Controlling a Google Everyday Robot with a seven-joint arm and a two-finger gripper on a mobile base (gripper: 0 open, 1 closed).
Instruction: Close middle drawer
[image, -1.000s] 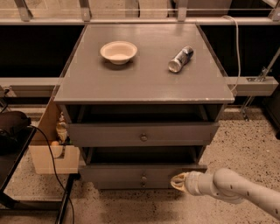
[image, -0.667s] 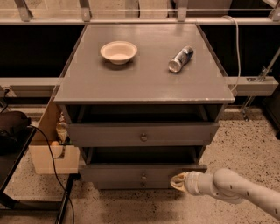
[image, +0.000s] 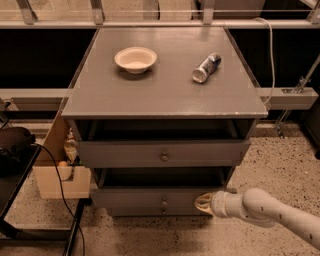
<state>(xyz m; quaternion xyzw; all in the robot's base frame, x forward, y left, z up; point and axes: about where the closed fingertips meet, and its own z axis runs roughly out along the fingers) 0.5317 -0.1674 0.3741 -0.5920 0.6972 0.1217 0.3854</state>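
My gripper (image: 202, 203) sits low in the view, at about 5 o'clock, at the end of my pale arm (image: 280, 214), which comes in from the lower right corner. Its tip is at the right part of the middle drawer (image: 130, 197), at 3 o'clock from that drawer's small round knob (image: 164, 202); it looks to be touching the front. I cannot tell how far the gripper is open, and I see nothing held in it.

The middle drawer is pulled out from the grey cabinet (image: 165, 97), with a dark gap showing above its low front. Above it, at 12 o'clock, the taller top drawer (image: 120, 153) is also pulled out. Just below, at 6 o'clock, is the narrower lowest front (image: 135, 212).

On the cabinet top a pale bowl (image: 135, 59) stands at about 11 o'clock and a can (image: 206, 67) lies on its side at about 1 o'clock, well apart. A cardboard box (image: 52, 181) stands on the floor at the cabinet's 9 o'clock side.
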